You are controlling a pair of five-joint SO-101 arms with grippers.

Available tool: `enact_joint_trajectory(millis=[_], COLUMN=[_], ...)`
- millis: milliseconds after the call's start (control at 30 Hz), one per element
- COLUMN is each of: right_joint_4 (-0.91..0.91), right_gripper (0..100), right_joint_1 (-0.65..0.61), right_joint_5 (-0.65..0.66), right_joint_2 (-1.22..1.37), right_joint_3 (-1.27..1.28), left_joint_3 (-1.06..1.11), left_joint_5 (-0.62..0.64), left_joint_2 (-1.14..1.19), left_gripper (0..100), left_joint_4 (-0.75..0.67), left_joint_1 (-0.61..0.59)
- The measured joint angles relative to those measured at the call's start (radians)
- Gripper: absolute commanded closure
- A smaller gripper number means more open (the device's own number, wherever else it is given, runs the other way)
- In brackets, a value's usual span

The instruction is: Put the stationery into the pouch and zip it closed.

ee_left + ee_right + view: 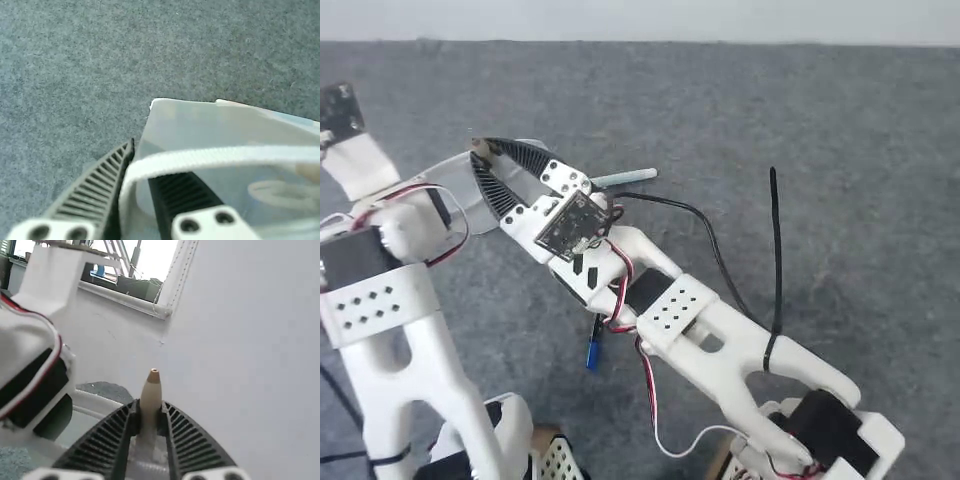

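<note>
The translucent pouch [460, 192] is held up at the left, above the grey table. My left gripper [142, 162] is shut on its rim, with one black finger on each side of the white zip band [215, 155]. My right gripper [512, 172] is at the pouch's mouth, shut on a pale pen [150, 395]. The pen's tip points forward past the fingers, towards a white stitched wall [240, 365]. Its rear end [625, 178] points down between the fingers. A small blue piece of stationery [592, 350] lies on the table under the right arm.
Grey felt table [800, 120] with free room at the back and on the right. A black cable [775, 250] stands up from the right arm. The left arm's base [390, 330] fills the front left.
</note>
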Motion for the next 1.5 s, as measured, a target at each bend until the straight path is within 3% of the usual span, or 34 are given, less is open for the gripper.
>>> enact_joint_trajectory(millis=[233,733,1167,1500], right_joint_4=[0.000,0.046,0.479,0.810], right_gripper=[81.6,80.9,80.8,80.8], right_joint_1=[0.000,0.000,0.002,0.002], right_joint_5=[0.000,0.000,-0.195,-0.209], right_joint_2=[0.000,-0.009,-0.345,-0.471], right_joint_3=[0.000,0.000,-0.043,-0.196], left_joint_3=[0.000,0.002,0.002,0.002], left_joint_5=[0.000,0.000,0.000,0.000], left_joint_2=[0.000,0.000,0.000,0.000], left_gripper=[99,99,99,99], left_joint_4=[0.000,0.000,0.000,0.000], left_joint_1=[0.000,0.000,0.000,0.000])
